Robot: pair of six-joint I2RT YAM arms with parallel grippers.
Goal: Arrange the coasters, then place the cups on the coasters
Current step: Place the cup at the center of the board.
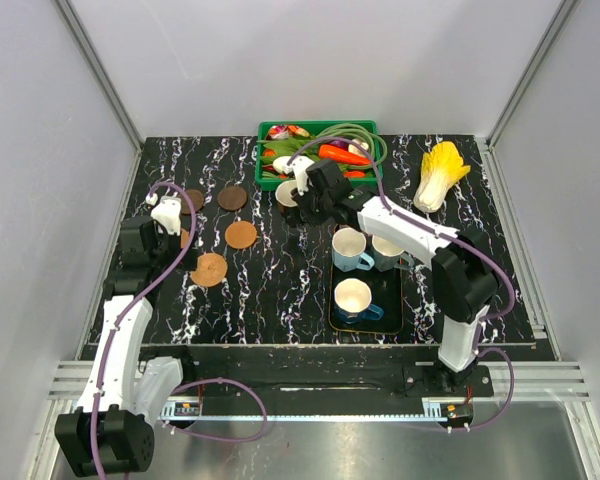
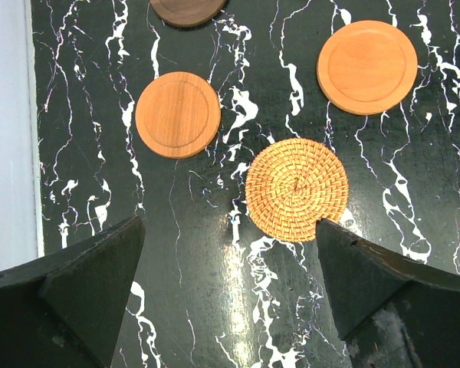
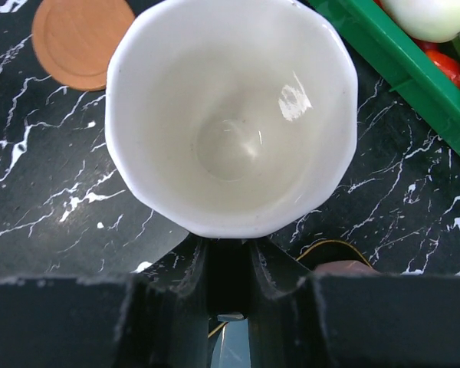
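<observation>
Right gripper (image 3: 228, 253) clamped shut on a cup (image 3: 230, 115), fingers pinching its handle, with the cream-white inside facing the wrist camera. Outside colour not visible. In the top view this cup is just in front of the green basket (image 1: 320, 125), between the coasters and the black tray (image 1: 392, 300); can't tell whether it touches the table (image 2: 207, 307) or is lifted. Left gripper (image 2: 230, 284) spread wide, holding nothing, over the table just near of a woven coaster (image 2: 297, 189). Its right finger (image 2: 376, 284) overlaps that coaster's edge in the wrist view; contact unclear. Beyond it, all flat and apart from each other: a light wooden coaster (image 2: 177, 114), an orange coaster (image 2: 367, 67), and a dark coaster (image 2: 188, 9) cut off by the top edge. The tray holds a front cup (image 1: 354, 297), a rear-left cup (image 1: 350, 247) and a rear-right cup (image 1: 388, 250), all upright.
</observation>
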